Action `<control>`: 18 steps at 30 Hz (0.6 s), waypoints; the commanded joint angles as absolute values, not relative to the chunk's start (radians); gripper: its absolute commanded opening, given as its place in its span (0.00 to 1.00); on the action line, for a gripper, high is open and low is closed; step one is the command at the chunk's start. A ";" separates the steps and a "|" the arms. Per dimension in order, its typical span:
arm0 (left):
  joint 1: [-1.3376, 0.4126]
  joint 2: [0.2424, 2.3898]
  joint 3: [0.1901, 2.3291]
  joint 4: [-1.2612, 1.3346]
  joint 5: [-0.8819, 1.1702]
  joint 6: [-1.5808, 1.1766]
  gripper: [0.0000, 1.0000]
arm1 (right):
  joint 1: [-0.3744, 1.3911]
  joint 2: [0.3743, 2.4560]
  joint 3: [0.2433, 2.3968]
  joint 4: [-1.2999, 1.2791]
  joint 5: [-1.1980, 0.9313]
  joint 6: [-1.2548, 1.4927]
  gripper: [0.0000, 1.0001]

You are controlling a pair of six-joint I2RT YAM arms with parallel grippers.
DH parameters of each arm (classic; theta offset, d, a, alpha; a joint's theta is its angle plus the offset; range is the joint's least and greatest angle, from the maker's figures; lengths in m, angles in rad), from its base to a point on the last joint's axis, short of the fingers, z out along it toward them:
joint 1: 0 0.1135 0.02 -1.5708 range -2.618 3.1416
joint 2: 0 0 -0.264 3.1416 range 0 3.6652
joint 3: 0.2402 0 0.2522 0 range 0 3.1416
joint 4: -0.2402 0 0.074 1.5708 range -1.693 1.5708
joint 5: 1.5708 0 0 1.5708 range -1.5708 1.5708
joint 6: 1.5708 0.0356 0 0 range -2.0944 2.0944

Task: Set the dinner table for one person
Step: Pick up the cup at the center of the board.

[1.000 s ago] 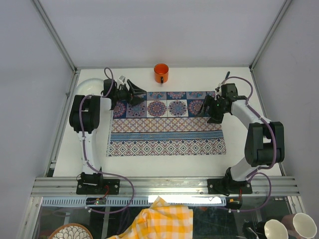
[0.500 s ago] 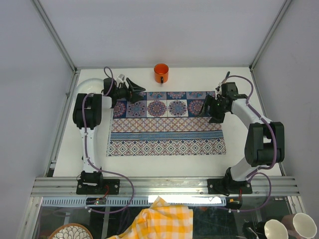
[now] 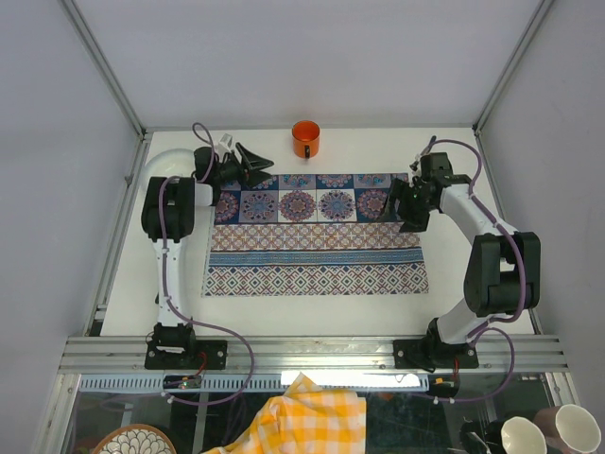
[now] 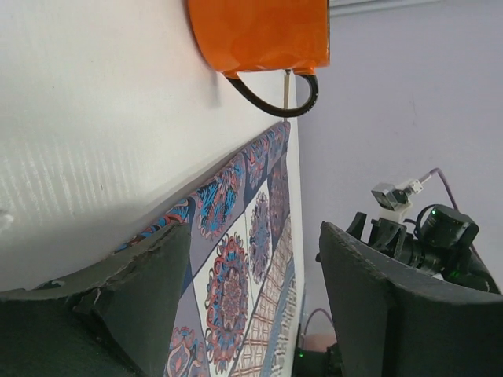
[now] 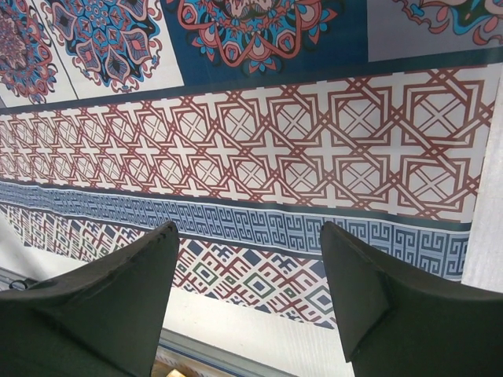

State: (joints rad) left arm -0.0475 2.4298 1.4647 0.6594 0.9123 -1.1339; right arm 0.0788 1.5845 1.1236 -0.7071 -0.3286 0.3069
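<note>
Arms (image 3: 170, 213) outstretched, fingers (image 5: 102, 314) apart above cloth (image 3: 317, 255)

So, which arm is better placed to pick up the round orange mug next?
Left. The left jaws, open, face the orange mug close ahead; the right jaws hang over the blue-and-purple patterned cloth's right end, farther from it.

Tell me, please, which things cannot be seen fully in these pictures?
- Left wrist view: the rim of the orange mug is cut off by the top edge.
- Top view: the left pincer hides part of the far edge of the patterned cloth.
- Right wrist view: the cloth runs off the top and left edges.
- Top view: the cups are cut by the bottom edge.
</note>
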 commanded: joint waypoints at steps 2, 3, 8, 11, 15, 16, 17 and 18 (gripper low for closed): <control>-0.022 2.299 1.365 0.920 0.856 -1.098 0.70 | 0.084 1.550 1.153 -0.708 -0.284 0.279 0.76; -0.024 2.261 1.348 0.943 0.857 -1.104 0.69 | 0.083 1.550 1.148 -0.702 -0.279 0.279 0.76; -0.030 2.006 1.279 0.799 0.866 -1.002 0.64 | 0.084 1.568 1.131 -0.667 -0.210 0.304 0.86; -0.056 1.837 1.266 0.464 0.782 -0.812 0.58 | 0.083 1.586 1.119 -0.628 -0.141 0.327 0.95; -0.121 1.693 1.338 -0.096 0.524 -0.601 0.54 | 0.082 1.636 1.147 -0.595 -0.055 0.361 1.00; -0.138 1.671 1.344 -0.202 0.458 -0.586 0.53 | 0.081 1.654 1.165 -0.590 -0.034 0.365 1.00; -0.154 1.650 1.342 -0.287 0.399 -0.587 0.52 | 0.080 1.674 1.189 -0.591 -0.011 0.371 1.00; -0.174 1.627 1.326 -0.357 0.344 -0.596 0.52 | 0.080 1.698 1.217 -0.592 0.008 0.376 1.00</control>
